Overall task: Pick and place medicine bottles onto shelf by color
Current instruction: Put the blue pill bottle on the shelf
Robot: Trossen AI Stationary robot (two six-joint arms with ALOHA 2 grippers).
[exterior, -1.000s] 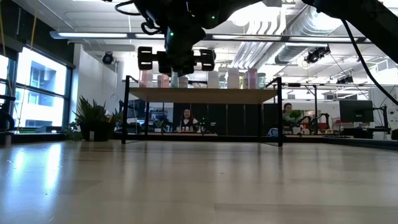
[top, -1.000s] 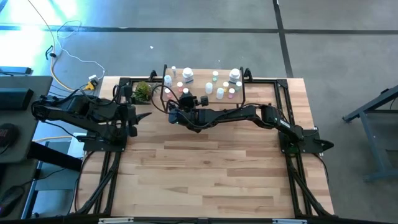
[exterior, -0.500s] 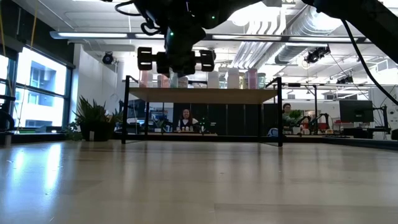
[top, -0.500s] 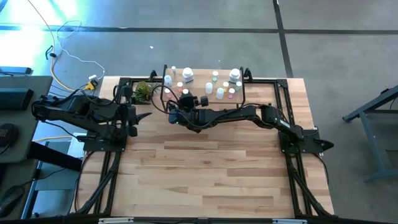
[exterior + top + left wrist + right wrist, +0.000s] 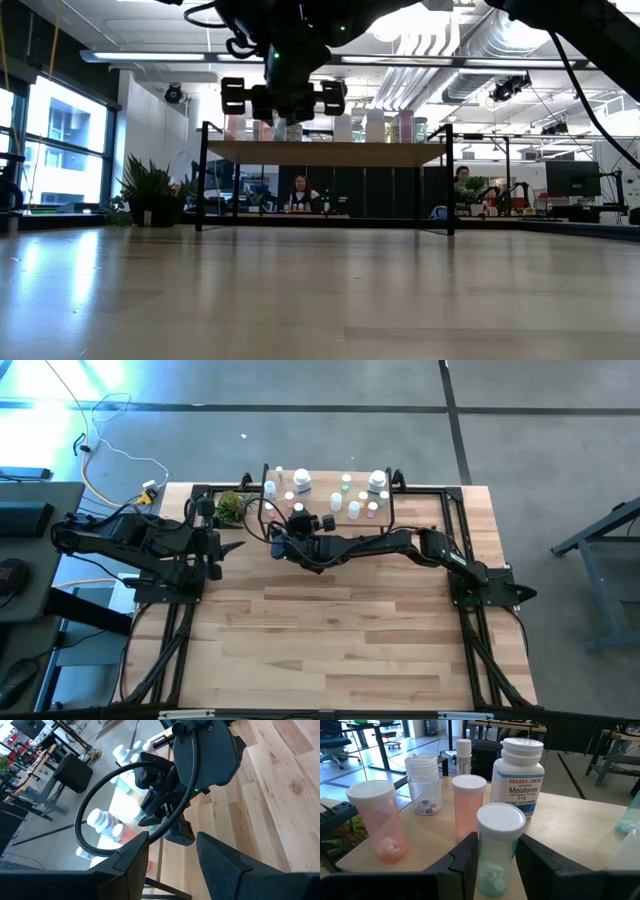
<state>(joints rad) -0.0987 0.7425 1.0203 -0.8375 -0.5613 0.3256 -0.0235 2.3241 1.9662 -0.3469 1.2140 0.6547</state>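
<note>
The shelf (image 5: pixel 322 506) stands at the table's far middle and carries several white, pink and green medicine bottles. My right gripper (image 5: pixel 299 522) reaches over the shelf's left part from the near side, shut on a green bottle with a white cap (image 5: pixel 498 847). Close behind it stand two pink bottles (image 5: pixel 376 820) (image 5: pixel 468 807), a clear jar (image 5: pixel 423 784) and a white labelled bottle (image 5: pixel 519 772), all upright on their bases. My left gripper (image 5: pixel 229 546) waits open and empty at the table's left, its fingers (image 5: pixel 127 865) pointing toward the right arm. My right gripper pinches the green bottle's body (image 5: pixel 496 855) just below the white cap, one finger (image 5: pixel 466 862) on each side. The fingers come from the table's near side, roughly level. The bottle stands upright; whether its base rests on the shelf top (image 5: pixel 325 150) I cannot tell.
A small green potted plant (image 5: pixel 230 506) stands left of the shelf, between the two arms. More green and white bottles (image 5: pixel 352 508) stand on the shelf's right part. The wide wooden tabletop (image 5: pixel 330 630) stretches toward the near edge. People sit in the room beyond (image 5: pixel 298 190).
</note>
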